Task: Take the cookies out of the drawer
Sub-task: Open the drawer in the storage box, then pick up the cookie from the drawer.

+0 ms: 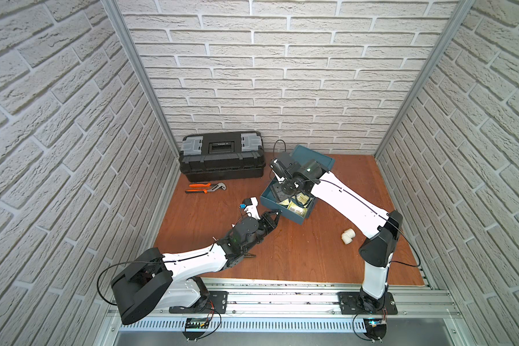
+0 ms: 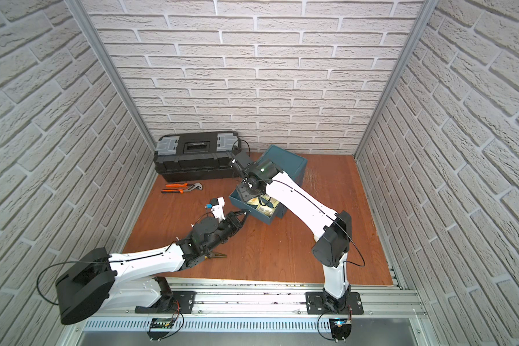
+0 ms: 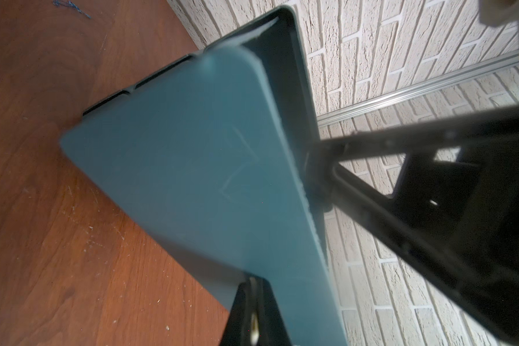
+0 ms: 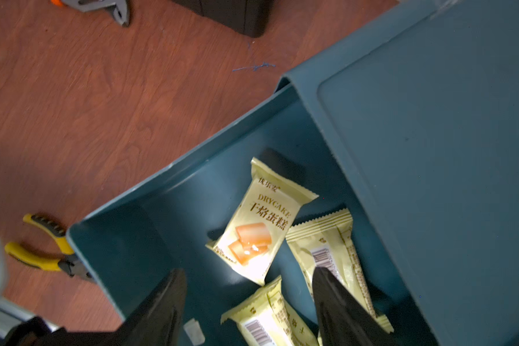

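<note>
Nearest, in both top views: left gripper [image 1: 277, 213] pinched shut on the front of the teal drawer [image 3: 192, 164]. Clear only in the right wrist view: right gripper [image 4: 247, 271] spread wide above cream cookies [image 4: 258, 221] inside that drawer.

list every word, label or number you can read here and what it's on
"DRYCAKE": on the face-up cream packet in the drawer.
"干焙蛋糕": large characters just under that word, same packet.
Small characters above "DRYCAKE": too blurred to read.
Barcodes on the two face-down packets: digits too small to read.
Label on the lid of the black toolbox: too small to read.
</note>
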Available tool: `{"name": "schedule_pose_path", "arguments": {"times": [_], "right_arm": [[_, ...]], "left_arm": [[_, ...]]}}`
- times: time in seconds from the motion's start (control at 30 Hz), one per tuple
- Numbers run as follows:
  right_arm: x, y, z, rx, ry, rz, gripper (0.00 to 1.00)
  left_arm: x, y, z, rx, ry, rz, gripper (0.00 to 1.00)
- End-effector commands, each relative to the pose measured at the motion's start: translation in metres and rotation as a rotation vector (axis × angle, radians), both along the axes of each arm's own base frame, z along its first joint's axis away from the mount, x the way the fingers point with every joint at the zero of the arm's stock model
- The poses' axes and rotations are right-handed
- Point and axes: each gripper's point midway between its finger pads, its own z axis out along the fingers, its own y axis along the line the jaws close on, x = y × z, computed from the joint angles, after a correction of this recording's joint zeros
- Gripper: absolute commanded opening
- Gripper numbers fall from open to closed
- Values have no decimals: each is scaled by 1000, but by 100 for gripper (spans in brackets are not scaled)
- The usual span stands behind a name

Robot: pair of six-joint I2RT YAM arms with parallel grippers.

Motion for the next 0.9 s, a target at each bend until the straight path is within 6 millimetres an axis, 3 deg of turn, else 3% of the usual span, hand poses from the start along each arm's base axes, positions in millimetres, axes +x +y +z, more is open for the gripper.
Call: {"name": "schedule_pose_path", "arguments": {"times": [0.0, 0.17, 0.2, 0.43, 0.87], "right_arm": [[16, -5, -2, -5, -70, -160, 71], [17, -8, -6, 0, -75, -237, 71], [19, -5, -19, -18, -58, -244, 72], [23, 2, -31, -3, -55, -298, 72], [30, 8, -47, 4, -59, -350, 57]], "left_arm": [[-6, -1, -4, 25, -7, -22, 0], [-8, -2, -4, 25, -7, -29, 0], [-8, -2, -3, 24, -6, -28, 0], [-7, -4, -2, 25, -6, -29, 0], [-6, -9, -2, 27, -4, -42, 0]]}}
